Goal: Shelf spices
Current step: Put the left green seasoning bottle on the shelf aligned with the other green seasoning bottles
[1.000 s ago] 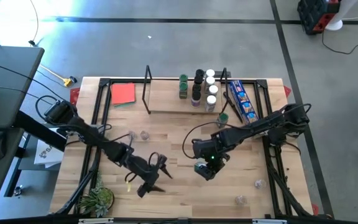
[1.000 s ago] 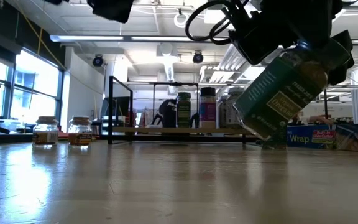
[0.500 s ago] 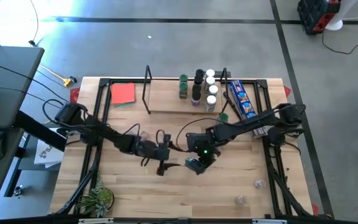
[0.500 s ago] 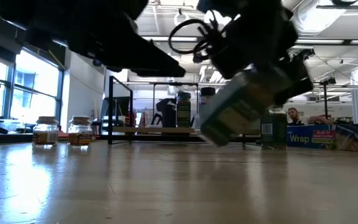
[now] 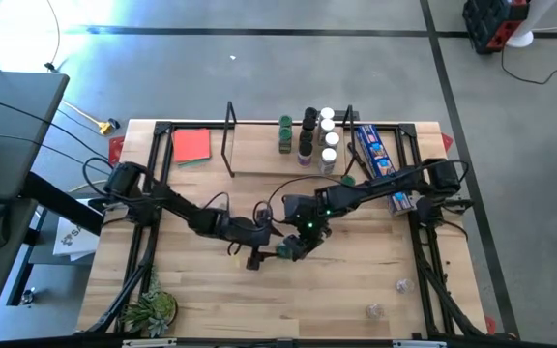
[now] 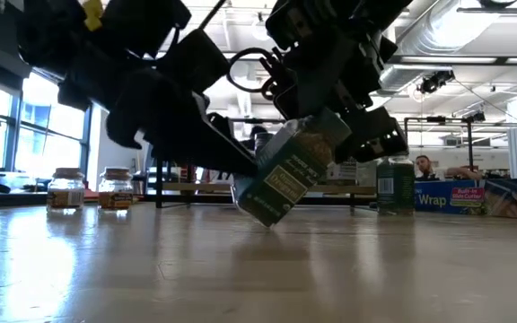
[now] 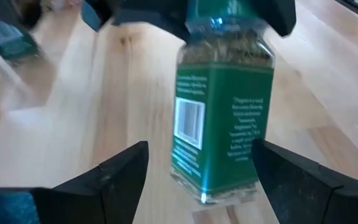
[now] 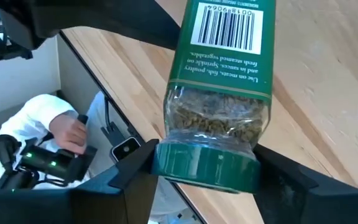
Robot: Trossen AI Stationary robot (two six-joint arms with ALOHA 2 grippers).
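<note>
Light-wood slatted table (image 5: 375,275) in concrete-floor workshop, seen from above. At mid-table, square clear spice jar with green label and green lid (image 6: 285,175), dried herbs inside, held off the tabletop, tilted; long axis diagonal in low view, lid end up toward right gripper (image 8: 205,163), base end down toward left arm and table. Right gripper fingers (image 8: 126,171) clamped on lid at either side. Left gripper (image 7: 201,165) spread wide, fingers (image 7: 114,171) flanking the jar's base, apart from the glass. Low light-wood rack with black metal uprights (image 5: 259,162) at far edge, carrying upright small jars with white, black and green lids (image 5: 309,135). Red card (image 5: 191,145) left of rack, long blue packet (image 5: 373,155) right.
</note>
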